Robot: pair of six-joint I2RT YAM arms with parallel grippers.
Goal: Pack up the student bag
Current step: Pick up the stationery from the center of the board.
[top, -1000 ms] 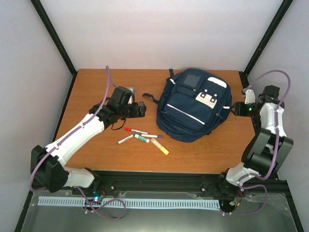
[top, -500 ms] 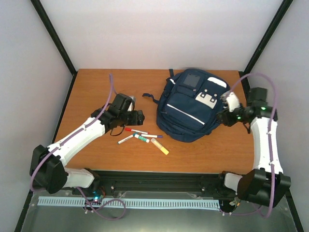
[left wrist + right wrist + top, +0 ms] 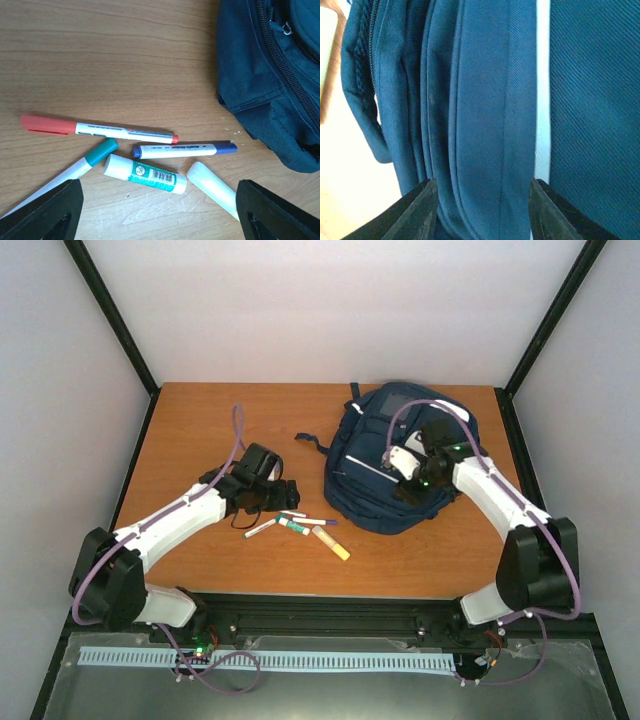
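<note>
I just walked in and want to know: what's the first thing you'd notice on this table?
The big navy student bag lying at the right back of the table, with the right gripper open over it. Next, a red marker, other markers and a glue stick clustered beside the bag, under the open left gripper.

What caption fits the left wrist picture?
Open left gripper above a red-capped white marker pen near the navy fabric backpack.
</note>
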